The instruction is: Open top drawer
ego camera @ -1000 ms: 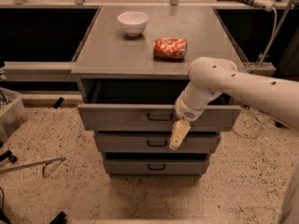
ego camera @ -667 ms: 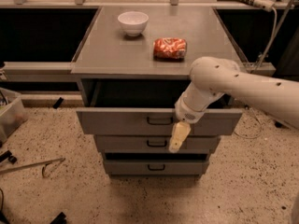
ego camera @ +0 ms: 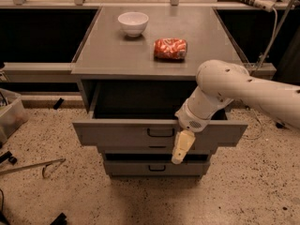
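Observation:
The top drawer is a wide grey metal drawer with a small black loop handle at its centre. It stands pulled well out from the grey cabinet, and its dark inside shows behind the front. My gripper hangs from the white arm just right of the handle. It points down in front of the drawer's face, its cream finger reaching below the drawer's lower edge.
Two smaller grey drawers sit shut below. On the cabinet top stand a white bowl and a red snack bag. A clear bin and a metal tool lie on the speckled floor at left.
The top drawer has slid farther out toward the camera. My gripper has moved with it, toward the camera.

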Tool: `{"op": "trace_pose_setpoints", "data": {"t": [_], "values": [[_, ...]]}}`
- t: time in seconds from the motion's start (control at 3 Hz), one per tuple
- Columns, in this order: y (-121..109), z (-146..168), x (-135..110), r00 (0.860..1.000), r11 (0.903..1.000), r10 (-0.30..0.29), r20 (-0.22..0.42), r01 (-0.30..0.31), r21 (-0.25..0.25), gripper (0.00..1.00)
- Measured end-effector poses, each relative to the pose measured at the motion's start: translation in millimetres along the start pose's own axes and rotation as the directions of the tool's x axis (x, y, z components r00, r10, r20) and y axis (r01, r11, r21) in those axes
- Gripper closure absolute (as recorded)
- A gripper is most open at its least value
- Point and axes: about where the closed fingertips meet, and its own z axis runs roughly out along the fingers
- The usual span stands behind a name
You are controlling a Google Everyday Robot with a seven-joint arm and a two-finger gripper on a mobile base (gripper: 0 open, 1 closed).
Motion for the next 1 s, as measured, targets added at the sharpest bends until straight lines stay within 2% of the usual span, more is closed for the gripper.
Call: {"op": "trace_pose_setpoints", "data": {"t": [0.33, 0.67, 1.0], "values": [[29.1, 2.2, 9.5, 0.999, 0.9988, 0.028, -0.014, -0.029, -0.040, 0.00], [33.1, 1.2, 10.2, 0.999, 0.9984, 0.033, -0.016, -0.034, -0.045, 0.00], [63.8, -8.0, 18.5, 0.996, 0.9949, 0.084, -0.015, -0.085, -0.055, 0.00]]}}
